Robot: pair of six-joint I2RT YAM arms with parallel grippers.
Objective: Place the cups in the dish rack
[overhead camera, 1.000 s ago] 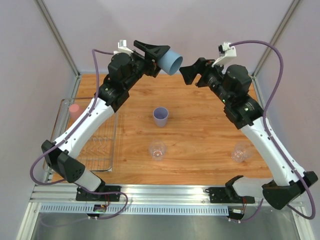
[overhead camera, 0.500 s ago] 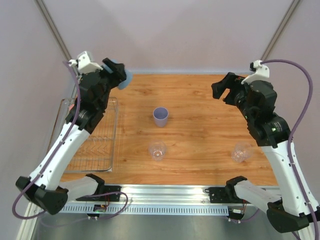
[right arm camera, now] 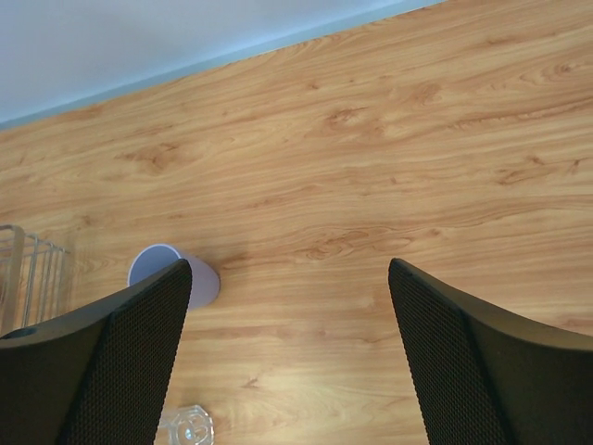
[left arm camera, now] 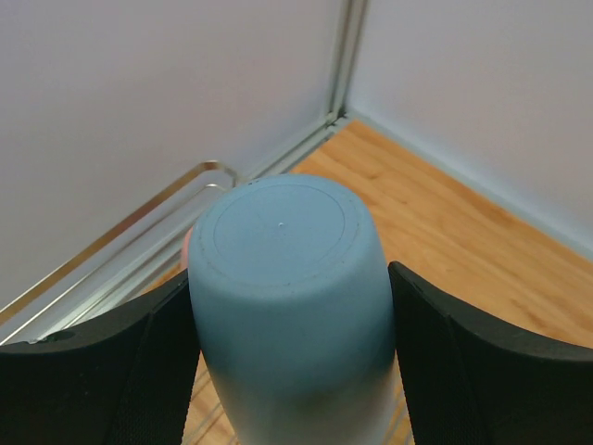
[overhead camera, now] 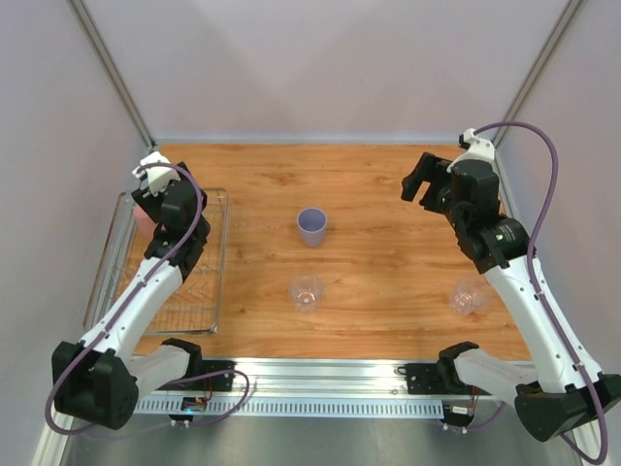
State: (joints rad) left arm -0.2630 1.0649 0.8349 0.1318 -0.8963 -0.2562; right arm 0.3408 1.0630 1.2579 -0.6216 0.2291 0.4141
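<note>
My left gripper [overhead camera: 153, 202] is shut on the blue cup [left arm camera: 283, 241], which it holds base toward the wrist camera over the far end of the silver wire dish rack [overhead camera: 221, 264]. The arm hides that cup in the top view. A sliver of the pink cup [left arm camera: 187, 248] shows behind it in the rack [left arm camera: 139, 218]. The lavender cup [overhead camera: 311, 226] stands upright mid-table, with one clear cup [overhead camera: 306, 291] in front of it. The other clear cup [overhead camera: 468, 296] stands at the right. My right gripper [overhead camera: 419, 181] is open and empty above the far right of the table.
The right wrist view shows the lavender cup [right arm camera: 165, 269], a clear cup [right arm camera: 190, 426] and a rack corner [right arm camera: 28, 269] beyond the open right gripper [right arm camera: 289, 271]. Pale walls and metal frame posts [overhead camera: 114, 83] close in the table.
My left arm has swung left and down with the blue cup, from high over the table's far middle to the rack's far end. My right gripper has drawn back to the right.
</note>
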